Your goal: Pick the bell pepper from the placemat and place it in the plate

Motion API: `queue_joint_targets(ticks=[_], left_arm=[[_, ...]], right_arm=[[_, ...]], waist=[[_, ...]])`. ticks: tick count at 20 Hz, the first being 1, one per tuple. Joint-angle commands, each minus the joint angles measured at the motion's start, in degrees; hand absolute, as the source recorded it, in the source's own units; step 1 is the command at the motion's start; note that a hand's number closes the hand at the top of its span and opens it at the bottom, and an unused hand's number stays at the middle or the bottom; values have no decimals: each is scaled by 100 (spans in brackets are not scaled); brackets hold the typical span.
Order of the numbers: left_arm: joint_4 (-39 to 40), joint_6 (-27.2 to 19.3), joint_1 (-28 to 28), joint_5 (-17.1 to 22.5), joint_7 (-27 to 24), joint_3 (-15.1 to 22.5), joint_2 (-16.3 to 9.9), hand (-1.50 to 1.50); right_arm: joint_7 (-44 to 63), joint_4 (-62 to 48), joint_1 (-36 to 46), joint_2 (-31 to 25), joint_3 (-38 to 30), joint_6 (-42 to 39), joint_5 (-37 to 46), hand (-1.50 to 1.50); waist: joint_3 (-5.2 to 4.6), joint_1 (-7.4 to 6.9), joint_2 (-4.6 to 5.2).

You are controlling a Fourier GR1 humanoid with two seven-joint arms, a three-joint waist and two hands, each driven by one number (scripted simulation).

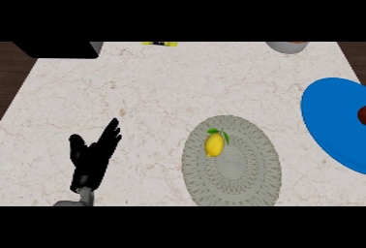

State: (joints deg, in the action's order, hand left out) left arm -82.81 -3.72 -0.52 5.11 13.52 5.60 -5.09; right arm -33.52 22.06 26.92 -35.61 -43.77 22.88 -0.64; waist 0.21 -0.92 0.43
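— What's on the placemat (236, 167)?
— A yellow lemon (214, 144) with green leaf, no bell pepper.
— The plate (332, 121)?
— Blue; something reddish-brown in it.
— Your fingers?
— My left hand (93, 152): straight, apart, resting.

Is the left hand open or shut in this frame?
Open. The left hand shows at the lower left above the counter, fingers straight and spread, thumb apart, holding nothing.
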Motion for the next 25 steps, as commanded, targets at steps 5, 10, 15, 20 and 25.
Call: queue_joint_targets(ticks=[5, 10, 15, 20, 25], left_arm=[[247, -214, 137, -181, -140, -16, 199, 0], [281, 41, 30, -13, -108, -184, 30, 0], [-260, 180, -179, 60, 207, -161, -40, 0], [-330, -51, -239, -111, 242, -89, 120, 0], [-61, 0, -82, -157, 132, -159, 172, 0]], right_arm=[[-243, 352, -985, 67, 71, -1711, -497, -150], [-181, 1327, -1967, 362, 336, -2223, -637, -150], [-26, 2101, -2634, 578, 606, -1904, -555, -150], [436, 3629, -3735, 1066, 777, -1902, -569, -150], [861, 4810, -4380, 1464, 723, -1815, -704, -150]], waist=[[-25, 150, -55], [-32, 173, -69], [-24, 110, -53], [-27, 130, -55], [-26, 126, -49]])
